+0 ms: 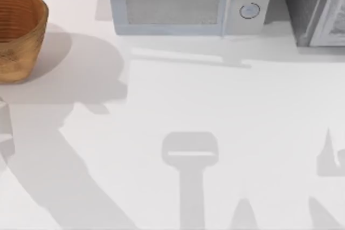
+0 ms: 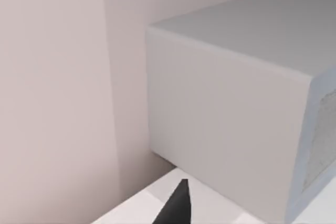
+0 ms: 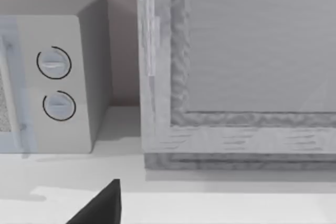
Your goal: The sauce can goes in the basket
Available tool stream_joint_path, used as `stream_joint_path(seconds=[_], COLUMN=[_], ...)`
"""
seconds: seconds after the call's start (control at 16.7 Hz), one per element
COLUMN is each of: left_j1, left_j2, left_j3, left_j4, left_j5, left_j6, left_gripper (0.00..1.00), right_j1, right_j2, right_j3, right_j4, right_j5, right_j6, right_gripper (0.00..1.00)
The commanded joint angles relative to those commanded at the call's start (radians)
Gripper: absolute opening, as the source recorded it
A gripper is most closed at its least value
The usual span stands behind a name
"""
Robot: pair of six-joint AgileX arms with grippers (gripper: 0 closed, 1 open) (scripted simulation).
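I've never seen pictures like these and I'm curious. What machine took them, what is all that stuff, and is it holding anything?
These come from a robot with two arms at a white table. It carries three cameras. One looks down at a slant from above. The other two ride on the arms' wrists, like a watch that can see.

From above you see a round woven basket at the table's far left. A microwave with two round knobs stands along the back, and a grey box-like cabinet stands to its right. The dark shapes on the table are shadows.

The left wrist camera looks at the microwave's plain side. The right wrist camera sees the knobs and the cabinet's front. In each wrist picture a dark pointed tip pokes in, a finger of that arm's gripper. Nothing is seen being held.
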Motion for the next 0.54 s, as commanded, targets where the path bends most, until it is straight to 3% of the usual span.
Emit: stream_joint_path(seconds=[0.18,0.54], left_j1=[0.0,0.0], left_j2=[0.0,0.0], left_j3=[0.0,0.0], left_j4=[0.0,0.0], left_j5=[0.0,0.0], left_j6=[0.0,0.0], left_gripper=[0.98,1.0], right_j1=[0.0,0.0], right_j2=[0.0,0.0], right_j3=[0.0,0.0], right_j4=[0.0,0.0], right_j5=[0.0,0.0], right_j6=[0.0,0.0], right_gripper=[1.0,1.0])
